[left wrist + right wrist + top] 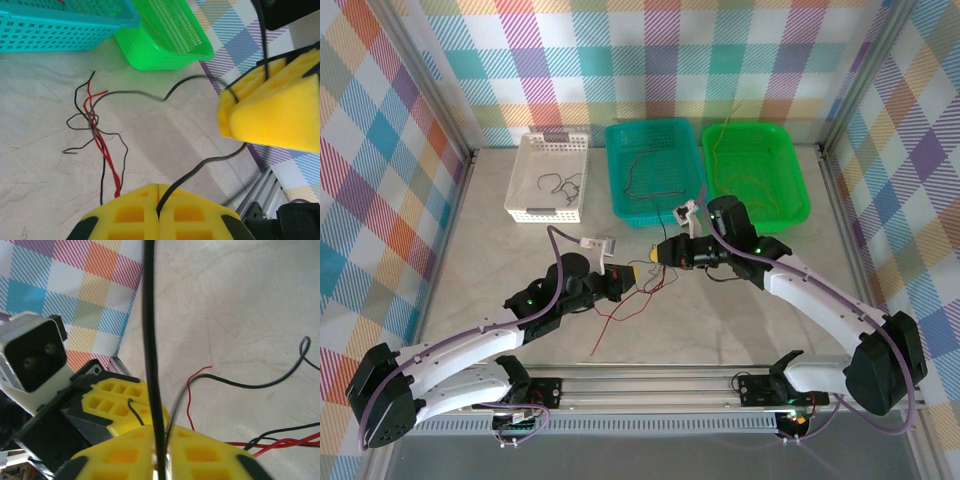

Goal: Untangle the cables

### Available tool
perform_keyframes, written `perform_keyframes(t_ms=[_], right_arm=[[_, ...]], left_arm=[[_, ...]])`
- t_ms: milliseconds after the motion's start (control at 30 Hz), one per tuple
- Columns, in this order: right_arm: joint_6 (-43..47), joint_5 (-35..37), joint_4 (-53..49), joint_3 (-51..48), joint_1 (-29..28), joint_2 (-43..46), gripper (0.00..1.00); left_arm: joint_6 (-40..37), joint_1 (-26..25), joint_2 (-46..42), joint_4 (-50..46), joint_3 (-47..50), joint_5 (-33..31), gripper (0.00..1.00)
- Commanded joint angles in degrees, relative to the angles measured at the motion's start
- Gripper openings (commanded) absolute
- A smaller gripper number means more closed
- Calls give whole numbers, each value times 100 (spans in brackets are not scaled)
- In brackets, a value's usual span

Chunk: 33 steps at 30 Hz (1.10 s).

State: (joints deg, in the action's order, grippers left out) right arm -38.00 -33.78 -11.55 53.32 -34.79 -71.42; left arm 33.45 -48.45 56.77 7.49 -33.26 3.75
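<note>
**Colleague:** Where are the cables right now?

**Me:** Most of them lie as a tangle of thin black and red wires (91, 120) on the pale marbled worktop (520, 250). It sits around the middle, on the near side of the teal plastic basket (655, 170). One thin black wire (130, 93) rises out of it toward my hands.

**Colleague:** And the hands?

**Me:** My left hand (159, 197) has its yellow foam pads (130, 215) pressed together on a black wire. My right hand (164, 440) is slightly open around what I take to be the same wire. The two hands hang close together above the worktop, with a slack loop between them.

**Colleague:** What worries you from here?

**Me:** Three things. If I draw the hands apart too briskly, the tangle may cinch tighter instead of opening. The thin red wire (104, 147) is wound into it, so it could be dragged along. And the wire is so fine that it may slip through the foam, or the hands may bump, being this close.
</note>
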Motion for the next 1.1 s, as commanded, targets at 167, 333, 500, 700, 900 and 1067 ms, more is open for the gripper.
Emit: perform_keyframes(t_ms=[167,333,500,700,900,1067], right_arm=[[-50,-138,387,-318,40,289,35],[-1,-134,501,-554,42,329,35],[-77,-49,762,-850,41,244,34],[-374,-118,1480,-1086,-40,-189,37],[-353,-207,2018,-1082,-275,-847,39],[-129,-60,2806,-1604,-622,-855,41]], left_arm=[[122,85,16,73,-102,-51,0],[149,95,12,65,-102,-98,0],[181,96,32,112,-76,-120,0],[199,107,-8,164,-67,-86,0],[205,107,-187,28,-101,-186,0],[625,131,-571,-756,-324,-1093,0]])
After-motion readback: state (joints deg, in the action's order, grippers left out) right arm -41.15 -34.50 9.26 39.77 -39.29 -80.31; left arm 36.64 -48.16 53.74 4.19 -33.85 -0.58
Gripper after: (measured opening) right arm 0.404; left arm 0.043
